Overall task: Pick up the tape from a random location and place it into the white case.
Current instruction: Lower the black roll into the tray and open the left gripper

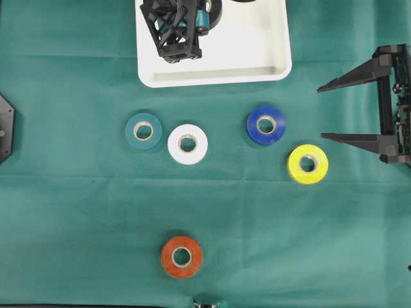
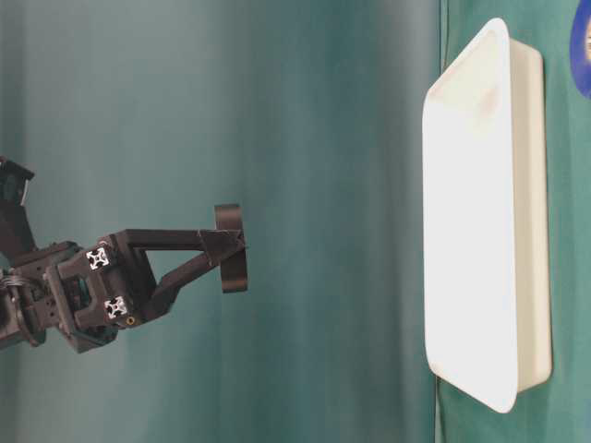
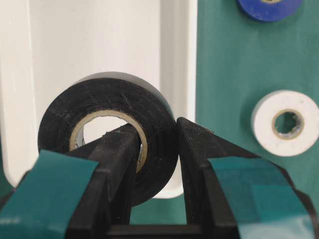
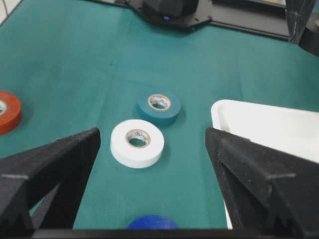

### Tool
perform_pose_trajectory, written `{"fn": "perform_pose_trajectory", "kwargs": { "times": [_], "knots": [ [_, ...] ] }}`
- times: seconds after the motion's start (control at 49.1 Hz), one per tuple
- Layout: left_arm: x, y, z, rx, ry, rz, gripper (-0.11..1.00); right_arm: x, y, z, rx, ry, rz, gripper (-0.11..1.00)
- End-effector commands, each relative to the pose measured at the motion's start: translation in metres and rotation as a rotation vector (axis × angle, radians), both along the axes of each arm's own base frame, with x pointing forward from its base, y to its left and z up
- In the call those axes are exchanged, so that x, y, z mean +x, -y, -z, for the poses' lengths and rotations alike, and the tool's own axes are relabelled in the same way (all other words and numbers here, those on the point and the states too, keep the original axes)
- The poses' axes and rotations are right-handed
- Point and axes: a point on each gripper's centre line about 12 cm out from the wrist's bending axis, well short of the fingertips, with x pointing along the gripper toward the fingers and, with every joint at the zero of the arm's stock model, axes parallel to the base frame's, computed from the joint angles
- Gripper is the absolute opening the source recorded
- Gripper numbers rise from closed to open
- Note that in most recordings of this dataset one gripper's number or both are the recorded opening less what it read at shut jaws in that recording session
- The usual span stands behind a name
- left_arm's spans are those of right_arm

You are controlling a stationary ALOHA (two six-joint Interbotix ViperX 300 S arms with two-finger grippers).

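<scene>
The left gripper (image 3: 154, 149) is clamped on a black tape roll (image 3: 107, 134): in the left wrist view one finger passes through the roll's cardboard core and the other presses on the outside of its wall. That view also shows the roll hanging over the white case (image 3: 94, 45), near the case's rim. The overhead view hides the roll only partly under the left arm, which sits over the far-left part of the white case (image 1: 257, 51) at the far edge of the green cloth (image 1: 289, 244). The table-level view shows what the others cannot: the black tape roll (image 2: 231, 249) is held clear of the case floor, with open space between it and the white case (image 2: 480, 212).

The right gripper (image 1: 356, 109) has its jaws spread wide and holds nothing; it sits at the right edge of the cloth.

Five more rolls lie flat on the cloth in the overhead view: a teal roll (image 1: 143, 131) just beside a white roll (image 1: 187, 144), a blue roll (image 1: 266, 124), a yellow roll (image 1: 307, 164) toward the right edge, and an orange-red roll (image 1: 182, 256) near the front edge. The right wrist view shows the white, teal and orange-red rolls, a sliver of the blue one and a corner of the case, but not the yellow one.
</scene>
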Motion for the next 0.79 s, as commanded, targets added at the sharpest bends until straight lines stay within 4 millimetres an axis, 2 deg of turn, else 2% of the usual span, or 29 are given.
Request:
{"fn": "perform_pose_trajectory", "kwargs": {
  "times": [0.0, 0.204, 0.55, 0.773],
  "knots": [
    [-0.007, 0.002, -0.020, 0.017, 0.049, 0.003, 0.19, 0.003, -0.001, -0.012, 0.001, 0.029, -0.003, 0.92],
    [-0.007, 0.001, -0.014, 0.017, 0.048, 0.001, 0.19, 0.003, -0.001, -0.011, 0.003, 0.026, -0.003, 0.92],
    [-0.006, -0.001, 0.013, 0.016, 0.048, -0.005, 0.19, 0.003, -0.001, -0.012, 0.003, 0.029, -0.003, 0.92],
    [-0.004, -0.015, 0.042, 0.017, 0.043, -0.031, 0.19, 0.004, -0.001, -0.010, 0.002, 0.023, -0.003, 0.92]
  ]
}}
